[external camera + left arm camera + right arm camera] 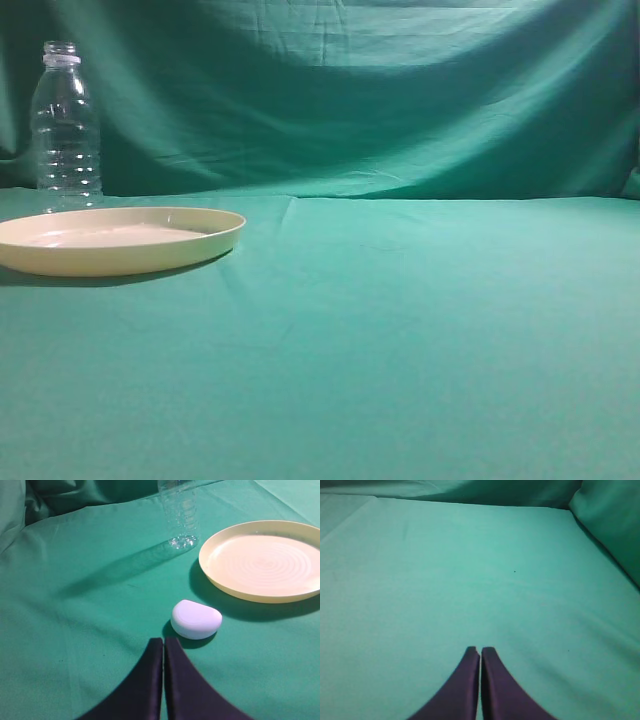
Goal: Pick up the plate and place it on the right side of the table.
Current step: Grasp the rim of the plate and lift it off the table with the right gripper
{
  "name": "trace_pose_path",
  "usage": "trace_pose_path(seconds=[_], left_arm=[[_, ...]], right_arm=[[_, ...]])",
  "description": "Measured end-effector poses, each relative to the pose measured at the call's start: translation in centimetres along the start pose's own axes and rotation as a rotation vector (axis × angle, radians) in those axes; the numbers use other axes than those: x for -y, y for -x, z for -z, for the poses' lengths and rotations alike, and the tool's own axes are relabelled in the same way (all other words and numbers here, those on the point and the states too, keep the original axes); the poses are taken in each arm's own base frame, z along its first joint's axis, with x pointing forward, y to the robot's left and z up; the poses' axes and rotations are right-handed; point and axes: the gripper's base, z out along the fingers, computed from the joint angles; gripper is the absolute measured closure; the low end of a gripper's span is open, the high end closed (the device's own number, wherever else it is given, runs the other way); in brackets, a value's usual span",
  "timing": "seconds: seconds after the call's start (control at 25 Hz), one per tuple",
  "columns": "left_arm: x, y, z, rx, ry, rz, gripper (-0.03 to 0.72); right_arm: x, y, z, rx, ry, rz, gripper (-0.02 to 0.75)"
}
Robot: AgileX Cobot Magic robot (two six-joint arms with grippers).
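The cream plate [115,240] lies flat on the left of the teal-green table [400,330]. In the left wrist view the plate [265,560] lies at the upper right, ahead of and to the right of my left gripper [163,640]. That gripper is shut and empty, above the cloth. My right gripper [480,650] is shut and empty over bare cloth; the plate does not show in that view. Neither gripper shows in the exterior view.
A clear plastic bottle [66,125] stands upright behind the plate at the far left; it also shows in the left wrist view [180,515]. A small white rounded object [196,619] lies on the cloth just ahead of my left gripper. A green cloth backdrop [350,90] hangs behind.
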Motion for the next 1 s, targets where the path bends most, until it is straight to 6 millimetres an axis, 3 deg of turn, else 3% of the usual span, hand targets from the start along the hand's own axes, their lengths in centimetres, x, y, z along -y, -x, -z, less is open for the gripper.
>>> trace_pose_path(seconds=[0.56, 0.68, 0.8, 1.0], left_arm=[[0.0, 0.0, 0.0, 0.0, 0.0, 0.0, 0.688], [0.0, 0.0, 0.0, 0.0, 0.0, 0.0, 0.688], [0.0, 0.0, 0.0, 0.0, 0.0, 0.0, 0.688], [0.0, 0.0, 0.0, 0.0, 0.0, 0.0, 0.688]], right_arm=[[0.0, 0.0, 0.0, 0.002, -0.001, 0.004, 0.738], [0.2, 0.2, 0.0, 0.034, -0.021, 0.092, 0.738], [0.0, 1.5, 0.1, 0.177, -0.012, 0.095, 0.738], [-0.4, 5.0, 1.5, 0.606, 0.055, -0.026, 0.738]])
